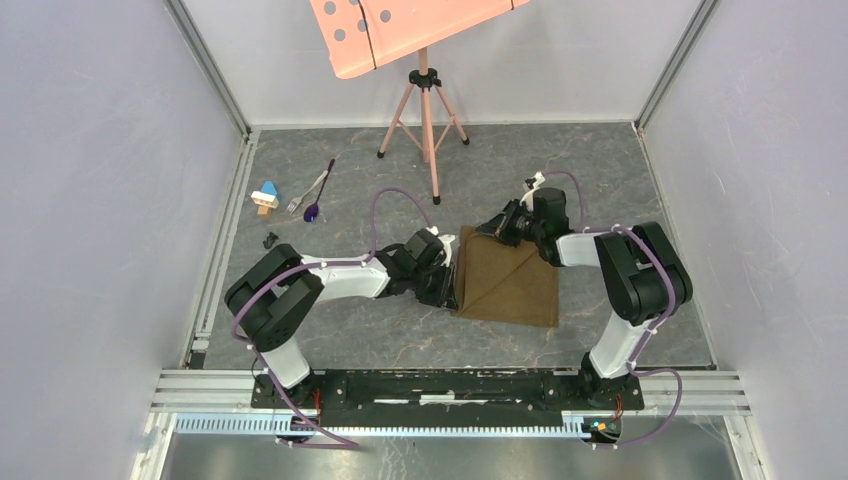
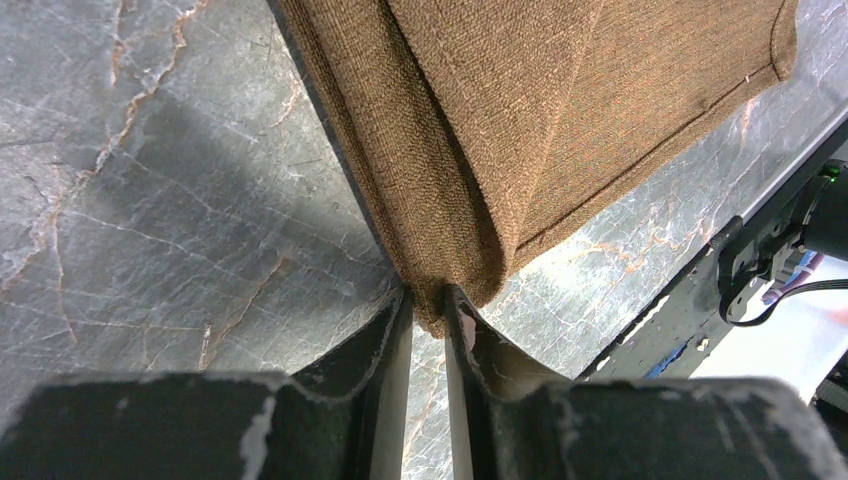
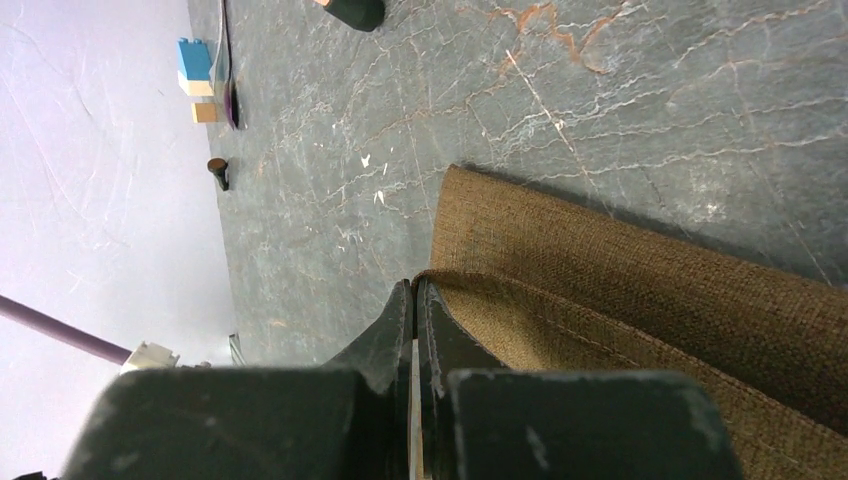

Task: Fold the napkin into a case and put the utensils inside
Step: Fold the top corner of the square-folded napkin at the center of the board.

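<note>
The olive-brown napkin [image 1: 510, 290] lies mid-table with one layer folded over itself. My left gripper [image 1: 452, 285] is at its left edge. In the left wrist view the gripper [image 2: 428, 300] pinches a rolled corner of the napkin [image 2: 520, 120] between narrow jaws. My right gripper [image 1: 497, 228] holds the far corner a little off the table. In the right wrist view that gripper [image 3: 415, 288] is shut tight on the napkin's hem [image 3: 620, 290]. The silver fork [image 1: 306, 192] and the purple-bowled spoon [image 1: 318, 200] lie together at the far left, away from both grippers.
A small blue, white and tan toy block [image 1: 265, 197] and a tiny black piece [image 1: 270, 240] sit near the left wall. A pink music stand on a tripod [image 1: 427, 120] rises at the back centre. Walls enclose the table on three sides.
</note>
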